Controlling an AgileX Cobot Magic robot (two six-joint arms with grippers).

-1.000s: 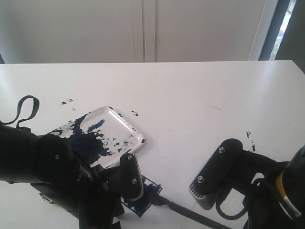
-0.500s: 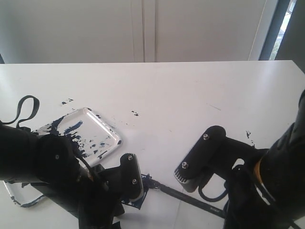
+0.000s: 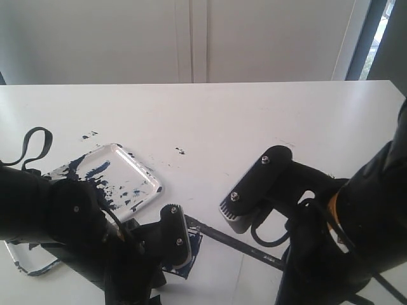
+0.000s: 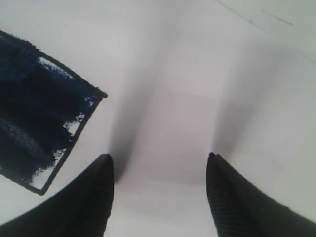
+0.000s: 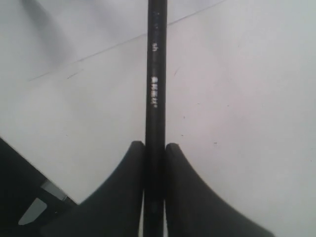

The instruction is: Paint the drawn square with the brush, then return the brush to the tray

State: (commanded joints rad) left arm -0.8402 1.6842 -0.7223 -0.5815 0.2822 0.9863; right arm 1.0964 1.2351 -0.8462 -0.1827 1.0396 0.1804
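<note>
Two arms low over white table (image 3: 254,121). Fingers of right gripper (image 5: 154,148) clenched on black handle of brush (image 5: 156,74); handle runs straight out between them. Jaws of left gripper (image 4: 158,162) spread apart, nothing between, tips close over bare table. Just beside it drawn square (image 4: 39,108), mostly filled dark blue, few white gaps near outline. Brush far end reaches near square. Paint-smeared tray (image 3: 137,166) near, left of square; brush outside it.

Left arm (image 3: 57,222) crouches low at the frame's lower left, left gripper (image 4: 159,158) spread with jaws well apart; at lower right, right arm (image 3: 375,216) angles inward, right gripper (image 5: 154,146) pinched tight on the brush (image 5: 156,74)
</note>
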